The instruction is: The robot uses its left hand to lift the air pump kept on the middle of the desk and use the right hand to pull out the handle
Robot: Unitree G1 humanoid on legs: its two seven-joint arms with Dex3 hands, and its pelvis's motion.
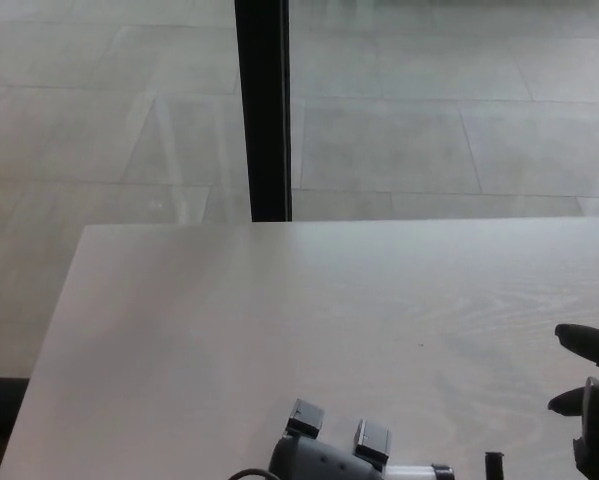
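While the left hand point(324, 452) is sitting at the bottom edge over the one pump point(414, 470), wrapped around its body, the right hand point(589, 395) is hovering at the right edge with its fingers point(579, 340) spread and empty. The pump's handle point(494, 465) is poking up between the two hands above the desk point(229, 320).

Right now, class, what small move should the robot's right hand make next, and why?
Probably move the right hand leftward toward the pump's handle. The left hand holds the air pump at the frame's bottom edge, while the right hand is open and apart from the handle.
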